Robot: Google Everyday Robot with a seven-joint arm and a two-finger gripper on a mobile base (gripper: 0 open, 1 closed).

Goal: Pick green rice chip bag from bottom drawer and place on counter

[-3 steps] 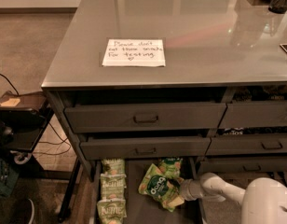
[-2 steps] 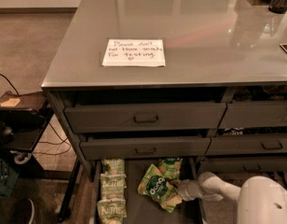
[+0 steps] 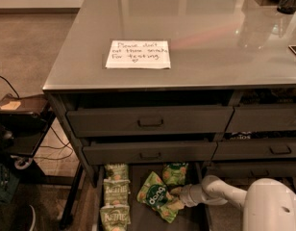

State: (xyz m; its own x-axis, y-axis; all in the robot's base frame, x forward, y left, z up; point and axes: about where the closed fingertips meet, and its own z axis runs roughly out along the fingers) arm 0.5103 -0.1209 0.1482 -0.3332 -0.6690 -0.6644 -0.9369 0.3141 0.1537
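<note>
Crinkly bright green rice chip bag (image 3: pixel 156 198) (logo up) lies tilted in the open dark grey metal bottom drawer (image 3: pixel 137 214), below the glossy grey counter (image 3: pixel 210 37); the gripper (image 3: pixel 176 193) is at its right edge.

Office snack station, handwritten note (image 3: pixel 138 55), gripper (image 3: pixel 178 196) in bottom drawer (image 3: pixel 140 219)

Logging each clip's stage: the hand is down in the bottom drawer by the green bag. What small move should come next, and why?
Probably ease the hand slightly left to secure the green rice chip bag before any lift. The hand sits at the bag's right edge, the bag lies flat on the bottom drawer floor, and nothing has reached the counter yet.
</note>
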